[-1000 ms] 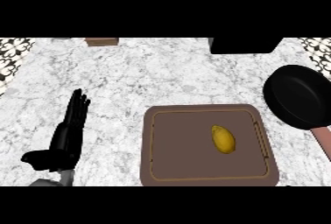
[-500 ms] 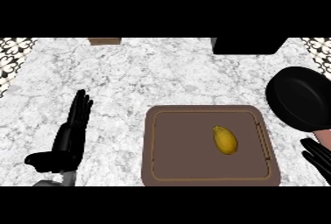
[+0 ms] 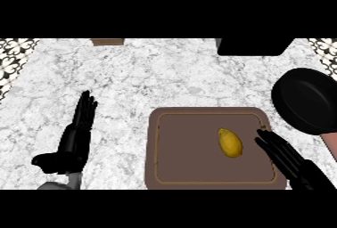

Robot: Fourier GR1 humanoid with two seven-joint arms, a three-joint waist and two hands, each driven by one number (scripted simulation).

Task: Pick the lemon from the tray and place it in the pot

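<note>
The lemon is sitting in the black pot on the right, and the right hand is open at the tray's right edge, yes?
Not quite. The head view shows the lemon lying on the brown tray, not in the black pot. The rest holds: the right hand is open at the tray's right edge, fingers straight.

A kitchen, shown by its marble counter (image 3: 164, 75), black pot (image 3: 308, 101) and patterned tiles (image 3: 16, 47).

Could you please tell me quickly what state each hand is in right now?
Left hand: open, fingers straight, holding nothing.
Right hand: open, fingers straight beside the lemon, holding nothing.
</note>
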